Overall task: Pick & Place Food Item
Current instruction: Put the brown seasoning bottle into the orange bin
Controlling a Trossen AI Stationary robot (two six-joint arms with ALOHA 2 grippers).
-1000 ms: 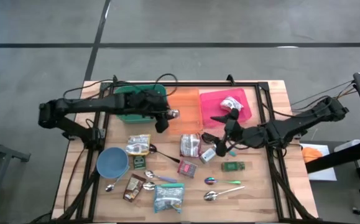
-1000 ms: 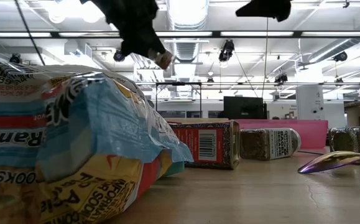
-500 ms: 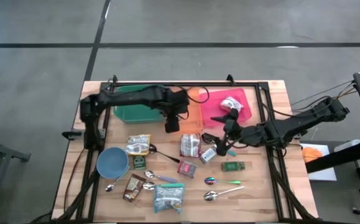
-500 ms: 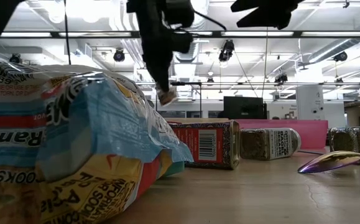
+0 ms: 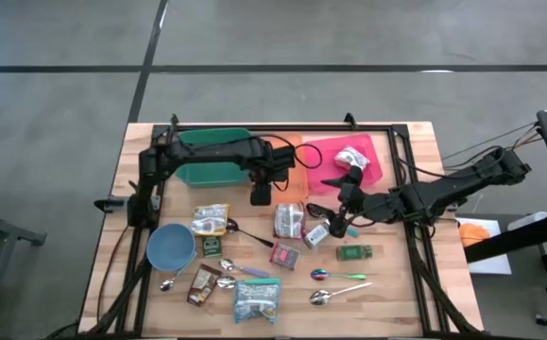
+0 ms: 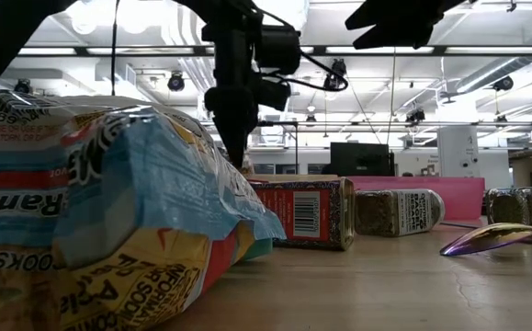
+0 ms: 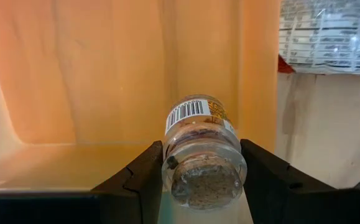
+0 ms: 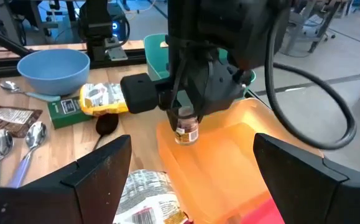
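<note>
The left gripper (image 7: 201,171) squeezes a small glass jar (image 7: 199,140) with a barcode label, holding it upright just over the near edge of the orange tray (image 7: 92,68). The right gripper (image 5: 342,210) waits with its fingers spread wide and nothing in them, near the pink tray (image 5: 320,156).

Three trays: a green tray (image 5: 197,172), an orange tray (image 5: 292,185), a pink tray (image 5: 320,151). One bowl (image 5: 170,247). Six spoons (image 5: 325,297), as far as the high view shows. Three jars: a barcoded jar (image 7: 201,149), a pale jar (image 5: 316,234), a green jar (image 5: 353,252). Five packets (image 5: 256,300). Two boxes (image 5: 285,255). Two arms (image 5: 207,151).
</note>
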